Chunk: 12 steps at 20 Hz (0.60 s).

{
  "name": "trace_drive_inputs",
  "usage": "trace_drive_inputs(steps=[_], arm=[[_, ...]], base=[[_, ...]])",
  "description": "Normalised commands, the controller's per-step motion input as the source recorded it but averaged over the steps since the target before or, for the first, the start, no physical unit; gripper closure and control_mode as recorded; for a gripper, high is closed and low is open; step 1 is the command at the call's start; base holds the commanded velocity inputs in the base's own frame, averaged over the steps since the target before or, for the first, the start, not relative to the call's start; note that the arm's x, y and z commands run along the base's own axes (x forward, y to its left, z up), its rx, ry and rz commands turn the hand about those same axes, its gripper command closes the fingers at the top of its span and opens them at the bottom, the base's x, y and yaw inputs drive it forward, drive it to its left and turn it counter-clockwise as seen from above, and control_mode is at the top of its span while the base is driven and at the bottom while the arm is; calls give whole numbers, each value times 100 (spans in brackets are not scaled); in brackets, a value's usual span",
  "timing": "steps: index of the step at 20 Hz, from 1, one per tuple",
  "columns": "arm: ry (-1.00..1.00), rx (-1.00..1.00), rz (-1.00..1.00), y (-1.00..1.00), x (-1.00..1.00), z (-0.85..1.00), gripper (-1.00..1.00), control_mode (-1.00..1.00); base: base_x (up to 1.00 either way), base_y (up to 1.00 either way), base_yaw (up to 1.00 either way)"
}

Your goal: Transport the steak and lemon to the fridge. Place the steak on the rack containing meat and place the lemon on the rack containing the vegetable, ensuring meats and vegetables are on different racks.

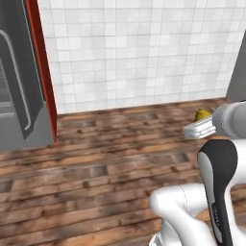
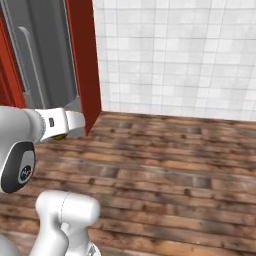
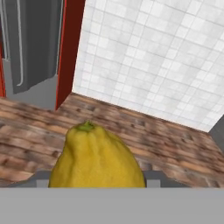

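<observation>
The robot's two-finger gripper [image 3: 97,177] is holding a bright yellow oval lemon [image 3: 96,158] with a small green stem tip, carrying it in the air above a brown wooden plank floor [image 1: 96,168]. A white tiled wall [image 2: 175,55] is standing behind. To the left, a tall grey fridge [image 2: 45,55] with red edging [image 2: 82,60] is showing its curved handle.

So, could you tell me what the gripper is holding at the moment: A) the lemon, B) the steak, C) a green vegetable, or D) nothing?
A: in the hand view the yellow lemon sits right at the gripper, between its fingers, and a bit of yellow also shows by the hand in the left base view.
</observation>
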Motion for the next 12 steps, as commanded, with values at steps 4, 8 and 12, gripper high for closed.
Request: trace_drive_inputs(steps=[4,8,12], arm=[[0,0,0,0,0,0,100,100],[0,0,0,0,0,0,100,100],[0,0,0,0,0,0,100,100]], base=[[38,100,-1],[30,100,0],[54,100,0]])
